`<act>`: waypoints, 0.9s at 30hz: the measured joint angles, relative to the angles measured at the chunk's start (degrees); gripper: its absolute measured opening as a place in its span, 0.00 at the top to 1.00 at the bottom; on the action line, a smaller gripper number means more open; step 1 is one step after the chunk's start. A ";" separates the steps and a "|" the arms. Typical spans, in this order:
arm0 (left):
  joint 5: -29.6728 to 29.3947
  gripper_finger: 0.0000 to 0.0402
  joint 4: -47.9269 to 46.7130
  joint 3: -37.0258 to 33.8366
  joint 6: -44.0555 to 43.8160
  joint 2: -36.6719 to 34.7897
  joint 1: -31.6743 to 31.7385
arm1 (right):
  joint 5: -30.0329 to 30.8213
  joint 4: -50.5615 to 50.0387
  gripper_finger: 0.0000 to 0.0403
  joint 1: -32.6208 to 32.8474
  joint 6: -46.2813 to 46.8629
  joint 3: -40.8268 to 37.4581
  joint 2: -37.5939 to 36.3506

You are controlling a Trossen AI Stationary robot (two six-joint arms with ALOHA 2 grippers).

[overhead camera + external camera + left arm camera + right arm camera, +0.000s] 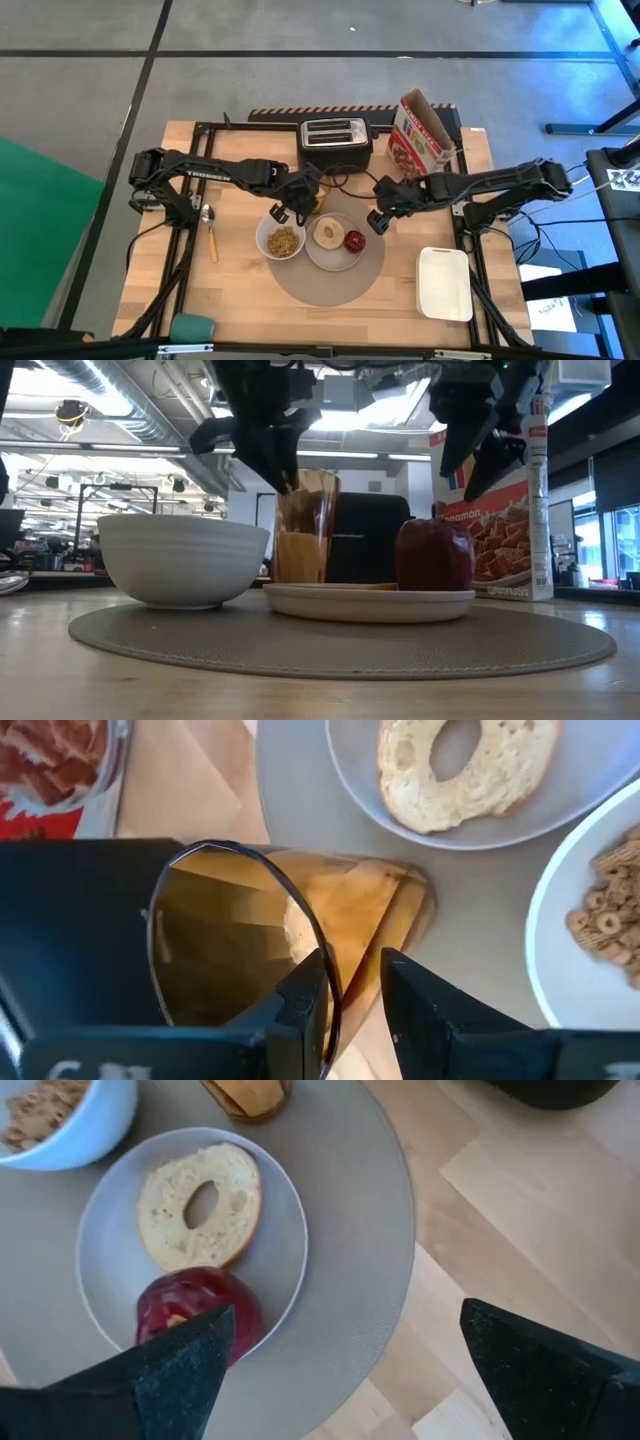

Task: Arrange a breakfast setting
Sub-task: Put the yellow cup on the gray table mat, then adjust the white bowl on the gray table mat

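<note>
Now the left gripper pinches the tumbler rim between its fingers, the glass standing at the mat edge just behind the bowl and plate. Farther off, the right gripper hovers wide open and empty beside the fruit. Placing the tumbler looks to be the step in hand; next the fingers must spread and lift clear without tipping it.

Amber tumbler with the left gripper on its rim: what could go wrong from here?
1. The left gripper straddles the amber tumbler wall at the rim; pulling away sideways could tip the glass.
2. The tumbler stands at the grey mat edge, close to the small white plate and white bowl of cereal; a topple would likely hit them.
3. The open right gripper hovers over the red fruit; descending could roll it off the plate.
</note>
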 joint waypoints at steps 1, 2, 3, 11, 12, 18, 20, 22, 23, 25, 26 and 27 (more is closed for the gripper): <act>-0.60 0.78 -0.05 0.00 -0.15 0.00 0.00 | 0.00 0.01 0.06 0.00 0.49 0.00 0.54; -1.18 0.78 -0.38 0.00 -0.23 -0.06 0.00 | 0.01 0.02 0.06 0.00 0.68 0.00 1.18; -2.07 0.78 -0.98 0.00 -0.69 -0.15 -0.19 | 0.19 0.08 0.06 0.00 0.74 0.00 1.77; -7.37 0.78 -5.24 0.00 -8.83 -3.94 -0.39 | 0.86 0.10 0.06 0.00 0.78 0.00 3.74; -6.76 0.78 -5.35 0.00 -9.45 -4.56 -0.52 | 1.07 0.13 0.06 0.00 0.71 0.00 3.74; -3.24 0.78 -4.60 0.07 -11.21 -5.31 -1.57 | 0.99 0.39 0.06 0.00 -0.72 0.00 3.74; -3.33 0.78 -5.83 0.04 -13.46 -5.31 -2.14 | 0.99 0.32 0.06 0.00 -0.72 0.00 3.74; -3.22 0.78 -8.18 0.04 -17.01 -5.44 -2.73 | 0.90 0.27 0.06 0.00 -0.68 0.00 3.74; -3.15 0.78 -9.81 0.01 -19.62 -5.87 -3.12 | 0.78 0.19 0.06 0.00 -0.48 0.00 3.74; -3.18 0.78 -12.38 0.00 -25.60 -7.12 -4.04 | 0.34 -0.12 0.06 0.00 0.36 0.00 3.74; -3.17 0.78 -13.59 0.00 -29.13 -8.04 -4.51 | 0.13 -0.12 0.06 0.00 0.68 0.00 3.74; -3.15 0.78 -15.20 0.00 -32.72 -8.81 -5.02 | -0.20 -0.14 0.06 0.07 1.03 0.00 3.74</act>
